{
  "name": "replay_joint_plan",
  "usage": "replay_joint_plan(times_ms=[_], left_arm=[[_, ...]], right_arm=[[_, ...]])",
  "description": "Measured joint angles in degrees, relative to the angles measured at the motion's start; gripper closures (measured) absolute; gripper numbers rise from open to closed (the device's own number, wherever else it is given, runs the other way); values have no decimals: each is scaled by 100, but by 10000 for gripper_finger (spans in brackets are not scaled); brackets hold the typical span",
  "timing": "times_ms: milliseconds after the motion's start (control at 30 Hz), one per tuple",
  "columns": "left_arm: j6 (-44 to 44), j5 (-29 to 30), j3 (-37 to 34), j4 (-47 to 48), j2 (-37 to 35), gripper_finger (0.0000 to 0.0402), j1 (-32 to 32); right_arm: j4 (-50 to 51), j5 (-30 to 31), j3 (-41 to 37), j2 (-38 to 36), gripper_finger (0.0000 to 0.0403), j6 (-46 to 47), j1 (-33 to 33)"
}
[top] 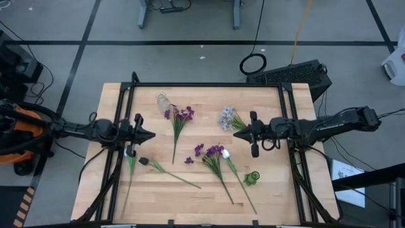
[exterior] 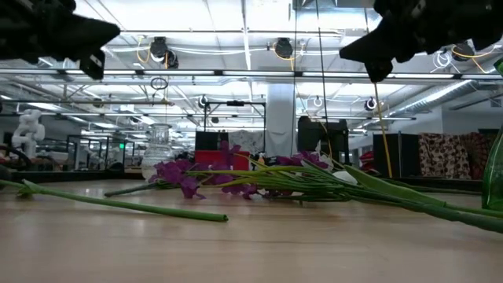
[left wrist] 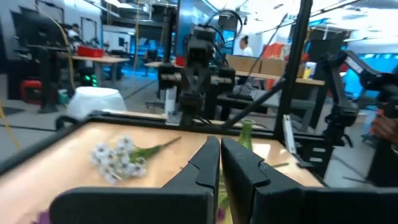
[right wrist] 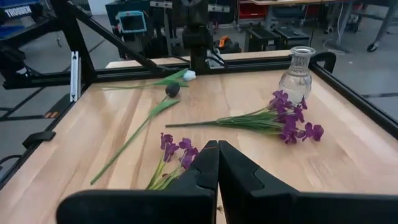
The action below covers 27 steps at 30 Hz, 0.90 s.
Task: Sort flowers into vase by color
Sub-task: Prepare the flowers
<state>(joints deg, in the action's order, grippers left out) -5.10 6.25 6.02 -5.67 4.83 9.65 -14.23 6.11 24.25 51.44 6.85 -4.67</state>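
Note:
Flowers lie flat on the wooden table. One purple bunch [top: 180, 117] lies near a clear glass vase [top: 163, 100]. A pale grey-blue cluster [top: 228, 118] lies far right of centre. A second purple bunch with a white bud [top: 213, 152] lies near a small green vase [top: 252, 178]. A dark-budded stem [top: 166, 168] and a white-budded stem [top: 130, 158] lie near left. My left gripper [top: 150, 135] is shut and hovers above the white-budded stem. My right gripper [top: 237, 133] is shut and hovers just near of the grey-blue cluster [left wrist: 118, 159]. Neither touches anything.
A black metal frame [top: 209, 84] runs along the table's far edge and down both sides. Both vases stand upright: the clear one [right wrist: 297, 74] toward the far left, the green one [exterior: 495, 177] toward the near right. Bare wood shows along the near edge [top: 190, 209].

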Motion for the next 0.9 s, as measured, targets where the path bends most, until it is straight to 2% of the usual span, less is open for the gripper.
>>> replay_joint_plan(times_ms=[300,500,733,900], left_arm=[[458,268,1273,96,1463,378,193],[410,477,2474,864,2780,378,397],[399,644,3960,1709,4240,378,671],[153,584,4517,1843,4973,378,828]], right_arm=[[-196,-7,-412,0,403,254,-130],[-241,19,-533,2,403,302,-320],[-359,452,-540,4,403,355,-468],[-453,445,-540,3,403,453,-483]])
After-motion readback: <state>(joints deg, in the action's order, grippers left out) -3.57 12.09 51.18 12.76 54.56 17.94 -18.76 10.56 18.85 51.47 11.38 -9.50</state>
